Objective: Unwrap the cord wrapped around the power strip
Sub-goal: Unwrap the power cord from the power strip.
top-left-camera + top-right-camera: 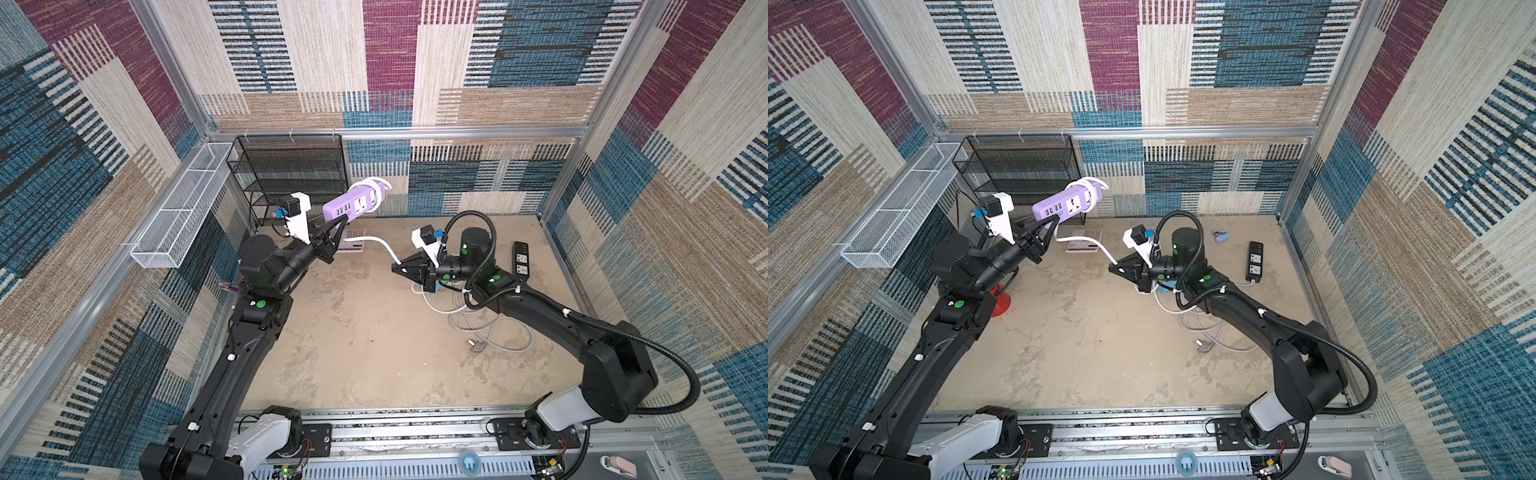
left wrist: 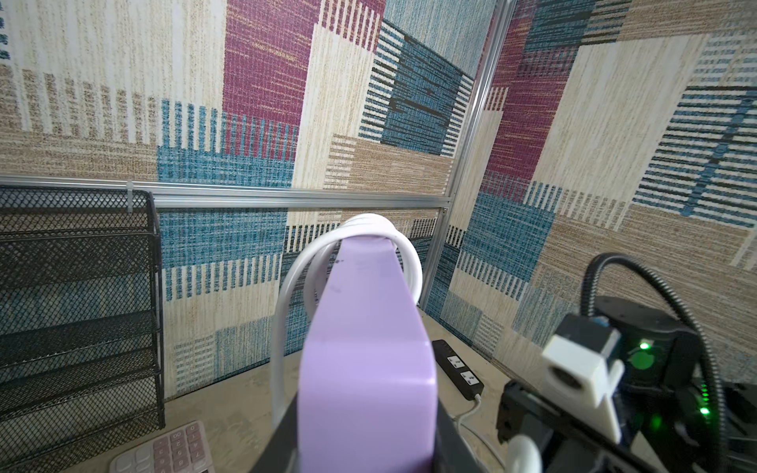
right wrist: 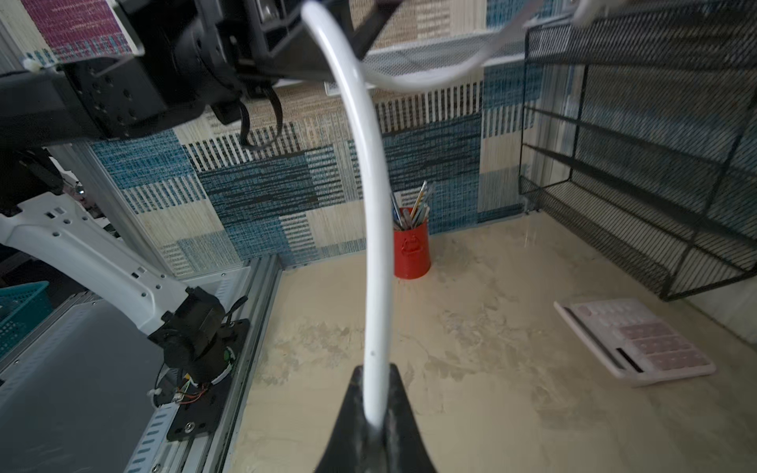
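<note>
A lilac power strip (image 1: pixel 353 204) (image 1: pixel 1064 204) (image 2: pixel 364 348) is held in the air at the back left, tilted up toward the back wall. My left gripper (image 1: pixel 332 228) (image 1: pixel 1047 230) is shut on its near end. The white cord (image 1: pixel 376 245) (image 1: pixel 1096 246) (image 3: pixel 375 229) still loops loosely round the strip's far end (image 2: pixel 368 229). From there it runs down and across to my right gripper (image 1: pixel 398 266) (image 1: pixel 1115 267) (image 3: pixel 375 393), which is shut on it above the middle of the table. The rest of the cord lies in loops (image 1: pixel 440 305) under the right arm.
A black mesh rack (image 1: pixel 291 174) stands at the back left, a white wire basket (image 1: pixel 178 208) on the left wall. A pink calculator (image 3: pixel 639 340) lies under the cord. A black power strip (image 1: pixel 521 257) lies at the right, with grey cable loops (image 1: pixel 490 332) and a plug. A red pen cup (image 3: pixel 411 250) stands left.
</note>
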You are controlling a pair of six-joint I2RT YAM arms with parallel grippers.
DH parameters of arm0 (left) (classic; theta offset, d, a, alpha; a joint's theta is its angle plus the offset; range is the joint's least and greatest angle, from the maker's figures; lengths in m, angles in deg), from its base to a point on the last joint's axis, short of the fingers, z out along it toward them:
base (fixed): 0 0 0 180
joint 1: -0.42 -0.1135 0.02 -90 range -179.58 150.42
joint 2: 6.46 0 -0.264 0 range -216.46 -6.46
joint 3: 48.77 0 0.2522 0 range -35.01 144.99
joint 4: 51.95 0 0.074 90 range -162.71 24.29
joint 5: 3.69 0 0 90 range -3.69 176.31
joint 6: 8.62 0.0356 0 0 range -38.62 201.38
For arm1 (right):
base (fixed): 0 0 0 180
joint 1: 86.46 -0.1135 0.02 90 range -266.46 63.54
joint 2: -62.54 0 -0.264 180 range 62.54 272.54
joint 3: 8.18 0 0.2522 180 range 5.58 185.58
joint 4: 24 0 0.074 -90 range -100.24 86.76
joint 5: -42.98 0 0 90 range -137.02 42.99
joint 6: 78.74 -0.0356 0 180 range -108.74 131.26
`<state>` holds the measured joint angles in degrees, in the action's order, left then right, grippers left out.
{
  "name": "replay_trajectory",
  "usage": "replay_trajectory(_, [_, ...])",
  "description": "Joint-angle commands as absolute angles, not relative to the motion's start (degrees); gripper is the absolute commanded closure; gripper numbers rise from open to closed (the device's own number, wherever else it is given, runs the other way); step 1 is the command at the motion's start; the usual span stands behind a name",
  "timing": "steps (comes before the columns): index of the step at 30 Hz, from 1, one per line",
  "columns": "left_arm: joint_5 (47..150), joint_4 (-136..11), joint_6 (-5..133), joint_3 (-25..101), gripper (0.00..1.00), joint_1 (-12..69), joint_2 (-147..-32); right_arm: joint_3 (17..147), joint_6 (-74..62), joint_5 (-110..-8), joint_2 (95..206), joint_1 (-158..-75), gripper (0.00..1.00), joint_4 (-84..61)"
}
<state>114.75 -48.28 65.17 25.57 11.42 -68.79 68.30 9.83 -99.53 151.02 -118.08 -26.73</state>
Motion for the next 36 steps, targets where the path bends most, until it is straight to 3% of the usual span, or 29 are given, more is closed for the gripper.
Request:
replay_trajectory(1, [122.78, -41.51, 61.65, 26.86, 1.00, 11.41, -70.10, 68.16, 5.56, -101.00, 154.70, -118.71, 1.00, -34.02])
replay_trajectory(11, [136.64, -25.34, 46.85, 28.23, 1.00, 11.67, -75.91, 80.97, 1.22, -97.33, 172.52, -118.06, 1.00, -40.84])
replay_trajectory(20, [141.34, -22.61, 43.79, 29.50, 1.00, 14.38, -78.94, 91.71, -12.17, -98.65, 182.17, -107.57, 1.00, -53.66])
replay_trajectory(30, [142.25, -26.48, 45.92, 30.62, 1.00, 17.78, -82.22, 100.47, -11.60, -98.83, 175.19, -99.67, 1.00, -49.22])
replay_trajectory(36, [138.58, -42.85, 54.63, 34.23, 1.00, 18.20, -82.76, 97.63, -7.37, -97.31, 164.07, -95.93, 1.00, -44.86])
